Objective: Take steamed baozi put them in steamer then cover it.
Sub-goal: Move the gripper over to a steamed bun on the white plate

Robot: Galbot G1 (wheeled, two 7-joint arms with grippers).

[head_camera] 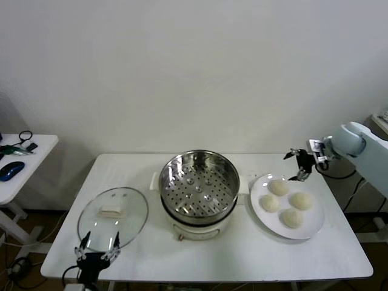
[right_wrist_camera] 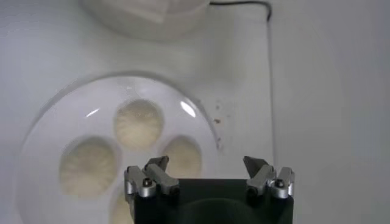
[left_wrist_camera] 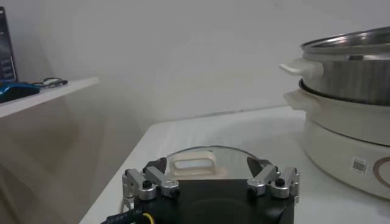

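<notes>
The steamer point(head_camera: 198, 185), a shiny steel pot with a perforated tray on a white base, stands uncovered at the table's middle. Several cream-white baozi point(head_camera: 279, 187) lie on a white plate point(head_camera: 309, 229) to its right. My right gripper point(head_camera: 301, 165) hovers open above the plate's far edge with nothing between its fingers. In the right wrist view the baozi point(right_wrist_camera: 139, 122) lie just ahead of the open right gripper point(right_wrist_camera: 207, 165). My left gripper point(head_camera: 97, 251) stands open at the table's front left, just short of the glass lid point(head_camera: 113, 212). In the left wrist view the lid point(left_wrist_camera: 201, 159) lies beyond the left gripper point(left_wrist_camera: 210, 176).
A small white side table point(head_camera: 24, 163) with a blue mouse point(head_camera: 11, 171) and cables stands off to the left. The steamer's body point(left_wrist_camera: 350, 73) rises beside the lid. A white wall backs the table.
</notes>
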